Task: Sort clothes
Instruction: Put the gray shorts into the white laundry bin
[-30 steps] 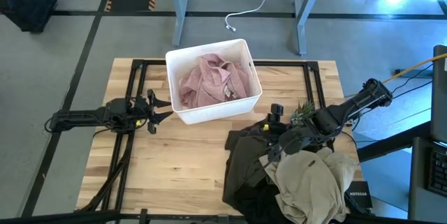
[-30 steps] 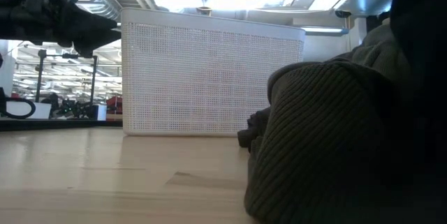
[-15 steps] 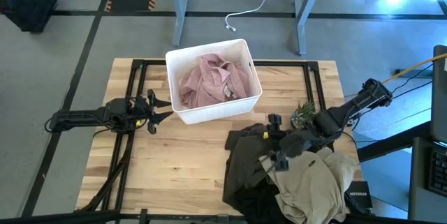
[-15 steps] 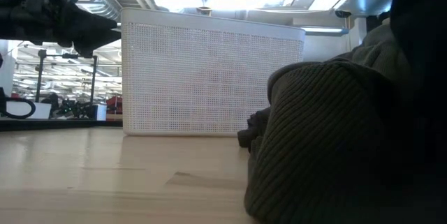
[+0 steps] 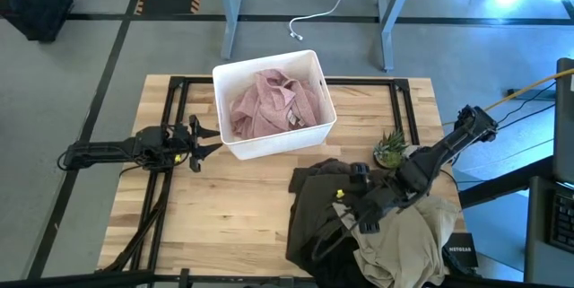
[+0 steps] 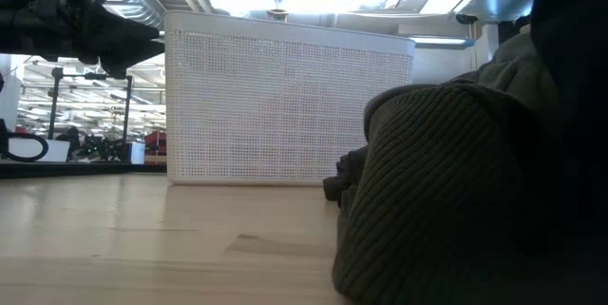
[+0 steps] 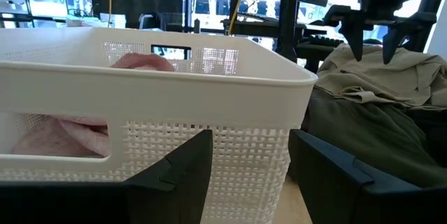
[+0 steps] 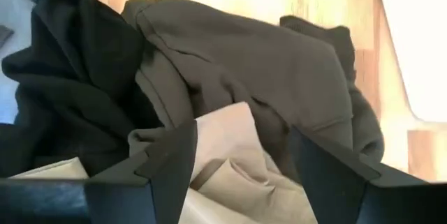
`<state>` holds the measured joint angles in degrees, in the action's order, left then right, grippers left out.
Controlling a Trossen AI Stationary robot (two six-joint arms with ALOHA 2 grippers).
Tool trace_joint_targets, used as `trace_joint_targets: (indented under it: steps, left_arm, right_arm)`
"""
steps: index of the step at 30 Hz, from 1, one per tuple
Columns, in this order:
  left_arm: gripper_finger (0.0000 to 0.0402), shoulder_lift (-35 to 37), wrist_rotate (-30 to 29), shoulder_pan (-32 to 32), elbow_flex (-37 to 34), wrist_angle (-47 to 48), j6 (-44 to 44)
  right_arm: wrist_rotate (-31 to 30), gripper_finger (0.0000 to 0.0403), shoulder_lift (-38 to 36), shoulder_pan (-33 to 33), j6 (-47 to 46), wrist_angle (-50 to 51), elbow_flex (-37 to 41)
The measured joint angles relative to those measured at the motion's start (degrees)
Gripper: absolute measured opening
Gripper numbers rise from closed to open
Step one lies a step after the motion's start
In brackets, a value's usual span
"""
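Note:
A pale pink garment (image 5: 273, 104) lies inside the white bin (image 5: 316, 65). At the table's near right lies a pile: a dark olive-brown garment (image 5: 314, 203), a beige-khaki one (image 5: 404, 239) on top, and a black one (image 5: 318, 261) at the near edge. The small navy garment is out of view. My right gripper (image 5: 359, 214) is open over the pile, where beige (image 8: 234, 140) meets olive (image 8: 279, 70); whether it touches the cloth does not show. My left gripper (image 5: 202, 140) is open and empty beside the bin's left wall (image 7: 209, 91).
A small green spiky plant (image 5: 390, 149) stands on the table right of the bin, just behind the pile. Bare wood (image 5: 233, 203) lies between my left gripper and the pile. In the low view the olive garment (image 6: 446, 191) fills the right side, in front of the bin (image 6: 285, 105).
My right gripper has gone toward the table's near edge, from beside the plant out over the middle of the pile, staying open. The plant now shows in full. The clothes lie as before.

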<state>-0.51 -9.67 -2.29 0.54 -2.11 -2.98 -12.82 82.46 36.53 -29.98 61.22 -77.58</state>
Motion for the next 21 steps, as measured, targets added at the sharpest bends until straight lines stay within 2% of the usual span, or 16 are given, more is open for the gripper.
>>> trace_joint_targets:
  steps: [11, 21]
  left_arm:
    - [0.0184, 0.0, 0.0, -0.02, 0.0, 0.0, 0.0]
    - [0.0184, 0.0, 0.0, -0.02, 0.0, -0.02, 0.0]
  right_arm:
    - [-0.19, 0.0246, 0.22, 7.82, -15.19, 0.41, 0.0]
    - [-5.58, 0.0246, 0.22, 16.29, -28.71, 0.18, 0.0]
